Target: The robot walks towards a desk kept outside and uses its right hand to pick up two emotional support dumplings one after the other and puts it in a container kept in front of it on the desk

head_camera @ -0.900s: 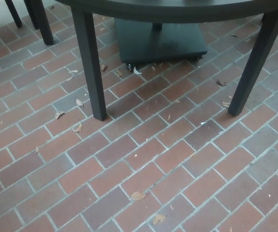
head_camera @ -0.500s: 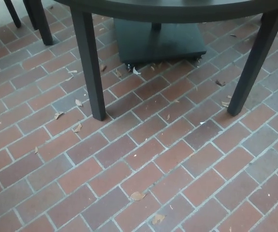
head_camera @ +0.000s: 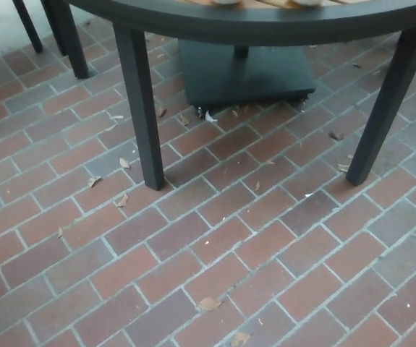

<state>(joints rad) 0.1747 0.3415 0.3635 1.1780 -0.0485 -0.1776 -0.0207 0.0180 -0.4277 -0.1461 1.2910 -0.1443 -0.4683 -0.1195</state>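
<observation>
Brick paving (head_camera: 215, 246) fills most of the head view: reddish and grey bricks laid on a diagonal, pale joints, dry leaves (head_camera: 209, 303) scattered about.

Desk (head_camera: 265, 25) next in size: dark curved rim across the top of the picture, two dark legs down to the bricks, the left leg (head_camera: 142, 108) near centre-left, the right leg (head_camera: 388, 101) at the right edge. Under the desk, a dark square base (head_camera: 245, 72) with a short post rising from it; small wheels show at its front corners. More dark legs (head_camera: 66, 36) at top left, belonging to other furniture.

Against the earlier pictures: whole scene has slid downward in frame, so the camera has tilted up or moved. Desk rim now sits lower, and a strip of the desk top shows above it, light wooden slats (head_camera: 265, 3). That strip was out of frame before. Legs, base and leaves keep their places relative to each other.

Task things: two pale rounded shapes at the very top edge, resting on the slats, one (head_camera: 226, 2) just right of centre, one (head_camera: 307, 3) further right, well apart. Only their lower edges show; cannot tell whether they are dumplings or the container.

No writing or brand marks can be read.

Neither robot hand shows, so whether the fingers are spread or closed cannot be told.
</observation>
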